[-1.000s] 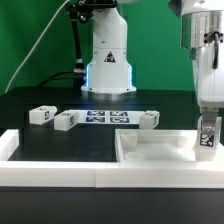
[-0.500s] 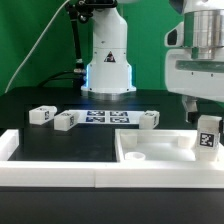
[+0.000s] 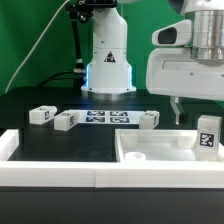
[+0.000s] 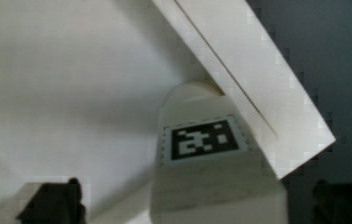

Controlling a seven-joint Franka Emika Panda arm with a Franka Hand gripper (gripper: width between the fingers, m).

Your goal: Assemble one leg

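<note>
gripper [image 3: 181, 112] hung above the exterior view's right end of the tabletop panel [image 3: 150, 148], jaws spread wide, the upright leg between them. one dark finger [image 3: 178, 110] showed under the white hand body; the other was cut off at the frame edge. wrist view confirmed: both fingertips [image 4: 52, 200] sat far apart at the frame corners w/ the leg [image 4: 205, 140] standing free between and beyond them, tag facing the cam. no contact w/ the leg visible in either view, so the hand read as let go and clear of the part.

leg stood upright at the panel's near right corner, tag toward the exterior cam [image 3: 207, 133]. base looked seated on or in the panel, but whether it was fully screwed home or only dropped into its hole couldn't be told from these views. wrist view showed it tight against the panel's raised edge.

judgement: task looked near done or done. leg in place on the panel, hand off it. what might be left: a final twist or two if not seated, else retreat.

further out: three more legs lay loose on the black table [image 3: 40, 100], two at the exterior view's left [image 3: 41, 115] [image 3: 66, 121] and one nearer centre [image 3: 149, 120], untouched. marker board [image 3: 108, 117] lay between them. robot base [image 3: 107, 60] stood behind. white rail [image 3: 50, 170] ran along the table front.
</note>
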